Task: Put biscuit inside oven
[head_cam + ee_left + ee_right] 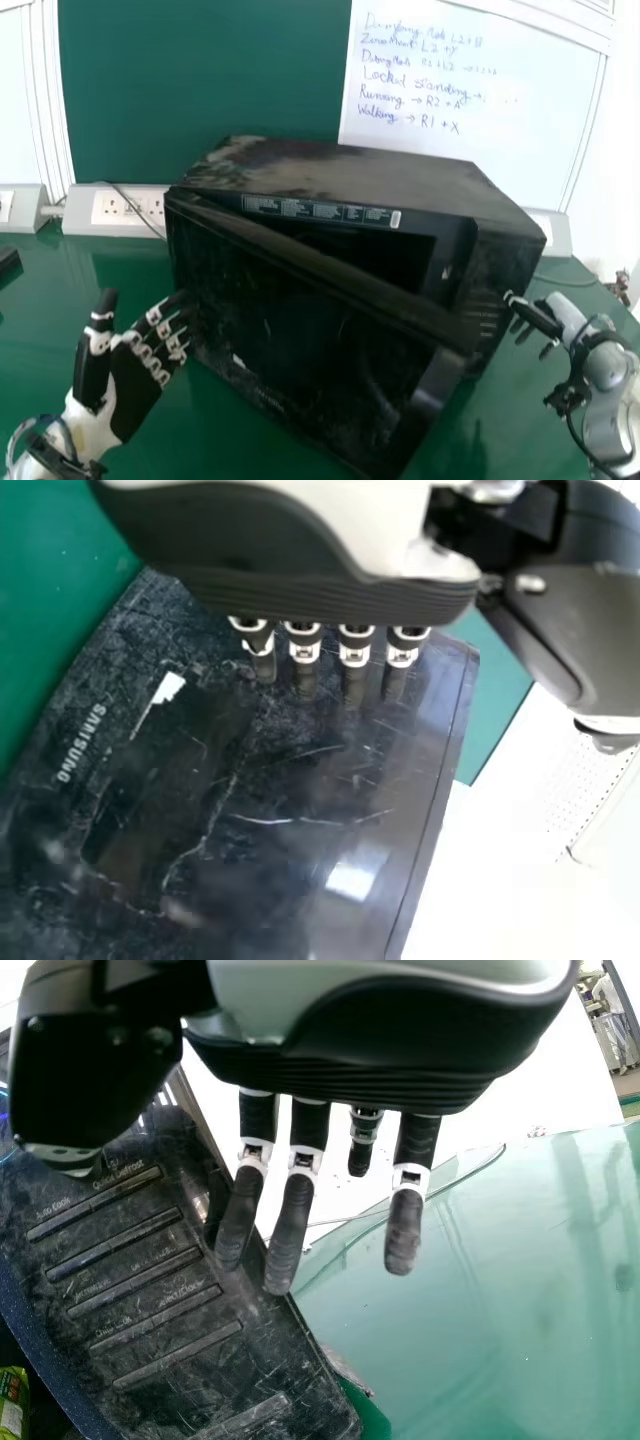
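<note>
Scuffed and boxy, a black microwave oven (350, 178) stands on a smooth green tabletop (230, 440), its scratched, glossy door (300, 330) ajar. The left hand (132, 385) and right hand (562, 318) are open, fingers extended, empty. A green-and-yellow packet (12, 1400) near the control panel (150, 1260) is cut off, contents unclear. The oven faces the robot, long axis left to right.

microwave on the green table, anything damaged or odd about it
The microwave looks worn: its ajar door has pale scratches and a white mark breaking the dark finish, and the top is blotchy.
</note>
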You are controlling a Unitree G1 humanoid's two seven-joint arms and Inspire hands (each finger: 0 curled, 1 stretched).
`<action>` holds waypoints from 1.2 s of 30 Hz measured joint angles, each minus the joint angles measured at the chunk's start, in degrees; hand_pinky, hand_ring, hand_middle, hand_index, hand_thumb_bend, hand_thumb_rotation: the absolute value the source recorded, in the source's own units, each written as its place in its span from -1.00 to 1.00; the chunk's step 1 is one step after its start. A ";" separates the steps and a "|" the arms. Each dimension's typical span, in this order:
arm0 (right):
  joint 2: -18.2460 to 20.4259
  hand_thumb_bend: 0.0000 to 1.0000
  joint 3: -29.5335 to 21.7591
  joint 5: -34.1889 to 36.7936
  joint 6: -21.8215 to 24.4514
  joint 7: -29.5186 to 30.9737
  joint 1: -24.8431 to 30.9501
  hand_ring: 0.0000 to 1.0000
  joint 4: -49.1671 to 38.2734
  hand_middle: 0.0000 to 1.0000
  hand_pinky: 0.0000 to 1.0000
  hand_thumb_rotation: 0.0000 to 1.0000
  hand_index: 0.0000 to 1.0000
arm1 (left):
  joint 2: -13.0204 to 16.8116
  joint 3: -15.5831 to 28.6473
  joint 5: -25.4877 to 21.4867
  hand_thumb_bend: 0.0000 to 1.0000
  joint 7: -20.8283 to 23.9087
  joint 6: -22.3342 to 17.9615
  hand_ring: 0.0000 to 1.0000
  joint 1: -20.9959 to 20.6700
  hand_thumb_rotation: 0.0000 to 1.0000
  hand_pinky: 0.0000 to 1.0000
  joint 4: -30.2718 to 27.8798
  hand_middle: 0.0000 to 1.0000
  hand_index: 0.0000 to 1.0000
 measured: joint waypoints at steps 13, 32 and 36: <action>0.26 0.76 0.55 -1.33 1.98 -1.25 -0.13 -0.47 -2.12 -0.29 -0.53 0.31 -0.26 | 3.46 -2.80 4.26 0.51 -1.13 3.18 0.97 -10.48 -0.02 0.90 6.11 0.99 1.00; 0.65 0.71 0.77 -2.03 3.52 -2.16 0.41 -0.47 -4.41 -0.23 -0.61 0.33 0.12 | -4.13 -9.99 13.97 0.59 -0.42 2.53 0.91 -25.21 -0.18 0.82 22.58 0.97 1.00; 0.37 0.72 1.45 -2.09 3.54 -1.93 0.41 -0.49 -4.21 -0.25 -0.62 0.37 0.19 | -6.34 -10.50 16.22 0.51 -0.53 0.87 0.96 -27.31 -0.19 0.85 26.60 1.00 1.00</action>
